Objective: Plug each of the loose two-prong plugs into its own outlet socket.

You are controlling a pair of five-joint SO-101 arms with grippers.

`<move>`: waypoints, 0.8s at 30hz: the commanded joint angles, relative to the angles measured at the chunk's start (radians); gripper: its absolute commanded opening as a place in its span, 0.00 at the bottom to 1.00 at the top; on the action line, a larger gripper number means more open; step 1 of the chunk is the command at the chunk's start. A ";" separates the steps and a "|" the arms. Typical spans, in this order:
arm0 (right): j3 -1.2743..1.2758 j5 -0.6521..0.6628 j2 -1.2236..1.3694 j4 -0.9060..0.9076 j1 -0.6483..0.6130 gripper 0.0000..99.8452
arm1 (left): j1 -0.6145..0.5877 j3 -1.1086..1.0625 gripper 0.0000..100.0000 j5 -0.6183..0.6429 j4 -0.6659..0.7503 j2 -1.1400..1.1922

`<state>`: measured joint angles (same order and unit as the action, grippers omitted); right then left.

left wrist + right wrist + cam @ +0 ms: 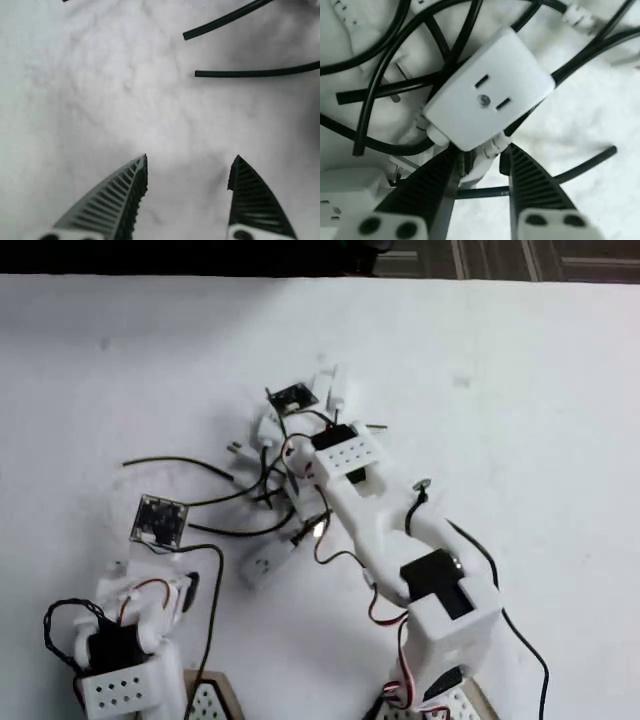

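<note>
Your left tool (190, 159) is hovering released over desk (100, 100); your right tool (483, 154) is clenching plug (476, 168) beside outlet (490, 95).

The high view looks down over the tabletop (520, 390); each wrist view faces it closely, the right sharing the cable tangle (268, 480).

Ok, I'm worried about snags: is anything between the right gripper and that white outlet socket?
The outlet socket has its face uncovered, but black cords cross under and beside it, and one passes beneath the right gripper.
</note>
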<state>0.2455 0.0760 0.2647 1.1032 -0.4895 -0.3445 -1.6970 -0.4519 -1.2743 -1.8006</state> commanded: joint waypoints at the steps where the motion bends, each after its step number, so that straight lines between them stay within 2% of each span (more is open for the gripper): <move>1: -0.028 -0.006 0.005 -0.004 -0.008 0.09 | -0.008 0.003 0.26 0.008 -0.005 -0.002; 6: -0.032 0.002 -0.021 0.022 0.002 0.01 | -0.008 0.003 0.26 0.008 -0.005 -0.002; 16: -0.043 -0.003 -0.383 0.248 0.015 0.02 | -0.008 0.003 0.26 0.008 -0.005 -0.002; 24: -0.041 -0.005 -0.700 0.346 0.033 0.02 | -0.008 0.003 0.26 0.008 -0.005 -0.002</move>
<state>0.2332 0.0760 -0.3122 1.4223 -0.4864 -0.3445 -1.6970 -0.4519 -1.2743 -1.8006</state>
